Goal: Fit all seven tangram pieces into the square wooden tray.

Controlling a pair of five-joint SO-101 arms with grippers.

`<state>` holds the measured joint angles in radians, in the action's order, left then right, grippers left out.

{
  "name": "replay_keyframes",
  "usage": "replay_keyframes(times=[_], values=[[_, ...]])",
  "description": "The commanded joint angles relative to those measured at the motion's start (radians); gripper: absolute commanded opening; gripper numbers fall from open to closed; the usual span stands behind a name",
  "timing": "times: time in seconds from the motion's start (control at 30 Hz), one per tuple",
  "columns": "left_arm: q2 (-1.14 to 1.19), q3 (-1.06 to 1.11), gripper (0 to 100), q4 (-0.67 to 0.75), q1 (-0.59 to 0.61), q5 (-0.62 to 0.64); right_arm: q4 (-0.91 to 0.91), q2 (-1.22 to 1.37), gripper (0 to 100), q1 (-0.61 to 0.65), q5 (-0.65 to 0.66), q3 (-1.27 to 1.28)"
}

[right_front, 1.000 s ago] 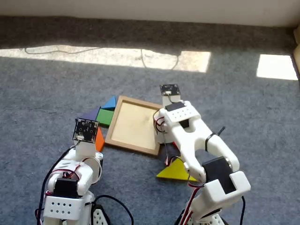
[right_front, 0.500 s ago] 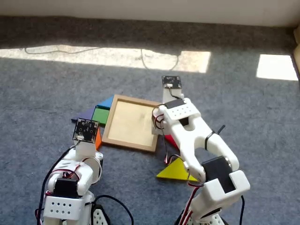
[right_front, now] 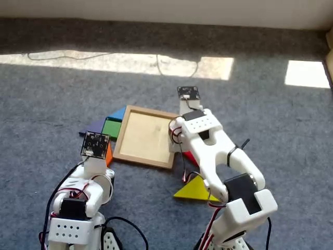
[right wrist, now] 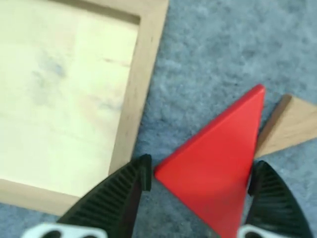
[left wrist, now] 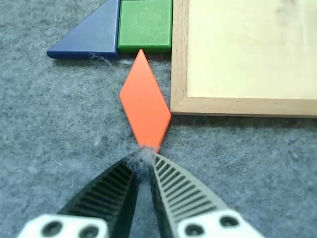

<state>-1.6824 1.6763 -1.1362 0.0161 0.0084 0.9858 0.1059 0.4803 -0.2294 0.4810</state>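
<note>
My right gripper has its jaws wide apart, straddling the flat red triangular piece. The triangle lies on the grey carpet just beside the raised rim of the square wooden tray, and a pale wooden piece touches its far edge. I take this as the grasp step. I would settle lower and close on two opposite edges rather than a corner, so the triangle cannot twist. Then I would lift it well above the rim before swinging it over the tray, which holds no piece yet.

My left gripper has its jaws together, tips at the near corner of the orange rhombus piece. The rhombus touches the tray's outer edge. Beyond it sit the green square piece and the dark blue triangle. The yellow triangle waits beside the right arm.
</note>
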Motion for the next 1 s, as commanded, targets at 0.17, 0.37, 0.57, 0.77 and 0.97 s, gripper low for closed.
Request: replay_keyframes(times=[0.17,0.37,0.57,0.77,0.97], values=[[-0.010,0.028,1,-0.005,0.012,-0.006,0.016,-0.007,31.0,0.005,0.012,-0.024],[-0.010,0.028,1,-0.005,0.012,-0.006,0.016,-0.005,26.5,0.004,0.012,-0.024],[-0.010,0.028,1,-0.005,0.012,-0.006,0.016,-0.007,18.9,-0.022,0.014,-0.001],[-0.010,0.028,1,-0.005,0.012,-0.006,0.047,-0.028,18.4,-0.061,0.075,0.008],[-0.010,0.028,1,-0.005,0.012,-0.006,0.114,-0.194,18.4,-0.061,0.103,0.008]])
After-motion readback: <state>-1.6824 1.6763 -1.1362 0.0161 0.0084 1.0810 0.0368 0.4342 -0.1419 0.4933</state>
